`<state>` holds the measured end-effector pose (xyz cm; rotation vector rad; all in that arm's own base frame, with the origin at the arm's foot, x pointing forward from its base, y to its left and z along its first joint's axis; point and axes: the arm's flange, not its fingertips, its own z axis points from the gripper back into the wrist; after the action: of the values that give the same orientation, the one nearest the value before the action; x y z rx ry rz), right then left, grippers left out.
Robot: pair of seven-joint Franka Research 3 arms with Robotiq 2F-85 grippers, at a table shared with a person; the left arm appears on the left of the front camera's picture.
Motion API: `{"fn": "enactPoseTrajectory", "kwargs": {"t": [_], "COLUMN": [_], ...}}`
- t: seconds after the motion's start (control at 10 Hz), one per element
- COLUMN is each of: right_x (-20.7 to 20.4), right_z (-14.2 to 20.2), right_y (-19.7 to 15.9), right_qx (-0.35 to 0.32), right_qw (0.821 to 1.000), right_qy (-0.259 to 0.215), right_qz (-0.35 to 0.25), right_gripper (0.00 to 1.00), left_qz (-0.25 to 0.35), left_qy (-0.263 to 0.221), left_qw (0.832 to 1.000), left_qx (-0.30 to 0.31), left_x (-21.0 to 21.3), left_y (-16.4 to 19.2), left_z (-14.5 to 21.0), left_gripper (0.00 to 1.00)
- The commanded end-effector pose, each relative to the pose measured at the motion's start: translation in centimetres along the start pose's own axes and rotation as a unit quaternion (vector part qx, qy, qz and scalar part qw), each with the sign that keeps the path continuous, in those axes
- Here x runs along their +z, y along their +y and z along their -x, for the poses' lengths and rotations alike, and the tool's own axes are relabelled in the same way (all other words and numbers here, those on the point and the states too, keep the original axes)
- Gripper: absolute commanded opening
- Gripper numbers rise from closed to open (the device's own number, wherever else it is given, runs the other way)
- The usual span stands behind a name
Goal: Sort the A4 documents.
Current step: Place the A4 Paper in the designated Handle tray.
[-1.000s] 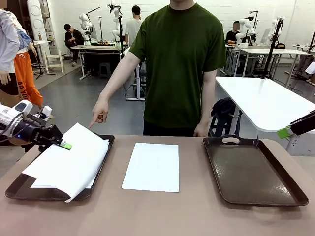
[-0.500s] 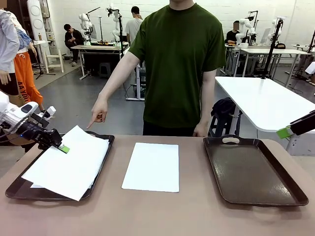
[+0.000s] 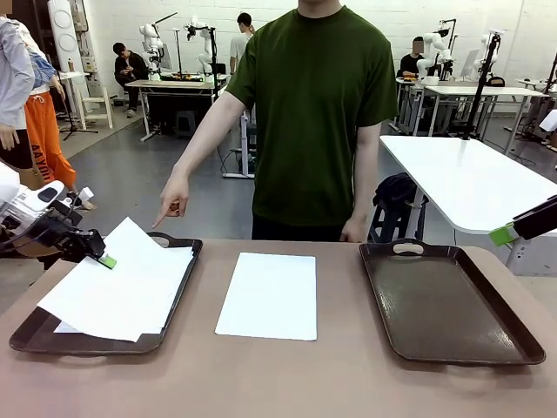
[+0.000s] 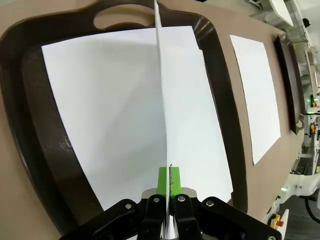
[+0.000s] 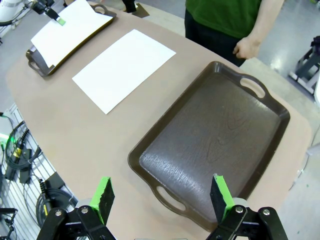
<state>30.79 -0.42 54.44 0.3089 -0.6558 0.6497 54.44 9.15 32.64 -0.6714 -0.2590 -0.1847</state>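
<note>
The left jaws are shut tight, their green pads (image 4: 163, 180) (image 3: 106, 260) pinching one edge of the held sheet (image 4: 161, 100) (image 3: 122, 287). A second ago that sheet rode higher and its far-from-jaws corner hung out over the near rim of the left tray (image 3: 183, 279) (image 4: 25, 100). Now it has sunk lower and that corner lies inside the rim, while the jaws have drawn a little back toward their own arm. The person's pointing hand (image 3: 174, 198) has hardly moved, and the right jaws stand as they did.

The sheets look plain white. Lettering on a bystander's orange trousers (image 3: 45, 139) can be read only in part.

From the left jaws the held sheet runs straight ahead, edge-on, toward the tray's far handle. Under the jaws and to both sides of them the stacked sheets (image 4: 100, 110) (image 3: 65, 327) lie in that tray. Past the tray's rim, well clear of the jaws, the middle sheet (image 4: 257, 90) (image 3: 268, 294) (image 5: 122, 67) lies flat on the surface (image 3: 287, 374).

The right jaws are spread wide with nothing between the pads (image 5: 105, 197) (image 3: 502, 234). They hang above the right tray (image 5: 215, 135) (image 3: 452, 300), which lies just ahead of them. The middle sheet lies farther out. The person's other hand (image 5: 245, 47) (image 3: 355, 231) rests at the surface's far edge.
</note>
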Motion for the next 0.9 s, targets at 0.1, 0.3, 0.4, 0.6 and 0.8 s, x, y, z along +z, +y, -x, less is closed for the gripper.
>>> {"fn": "enactPoseTrajectory", "kwargs": {"t": [0.1, 0.3, 0.4, 0.6, 0.8], "right_x": [-0.20, -0.20, -0.20, -0.20, -0.20], "right_z": [0.02, 0.02, 0.02, 0.02, 0.02], "right_y": [-0.06, -0.06, -0.06, -0.06, -0.06], "right_qx": [-0.001, -0.001, -0.001, -0.001, -0.001], "right_qw": [1.000, 1.000, 1.000, 1.000, 1.000], "right_qy": [-0.004, -0.004, -0.004, -0.004, -0.004], "right_qz": [-0.010, -0.010, -0.010, -0.010, -0.010], "right_gripper": [1.00, 1.00, 1.00, 1.00, 1.00], "left_qz": [-0.018, -0.013, -0.013, -0.014, -0.027], "left_qy": [-0.010, -0.004, -0.005, -0.002, 0.008], "left_qw": [1.000, 0.999, 0.999, 0.999, 0.999], "left_qx": [0.010, 0.033, 0.033, 0.034, 0.021], "left_x": [0.33, 0.09, 0.16, 0.19, 0.51], "left_y": [0.02, 0.18, 0.23, -0.14, -0.18], "left_z": [0.74, 1.17, 1.20, 1.00, 0.51], "left_gripper": [0.01, 0.06, 0.21, 0.41, 0.33]}}
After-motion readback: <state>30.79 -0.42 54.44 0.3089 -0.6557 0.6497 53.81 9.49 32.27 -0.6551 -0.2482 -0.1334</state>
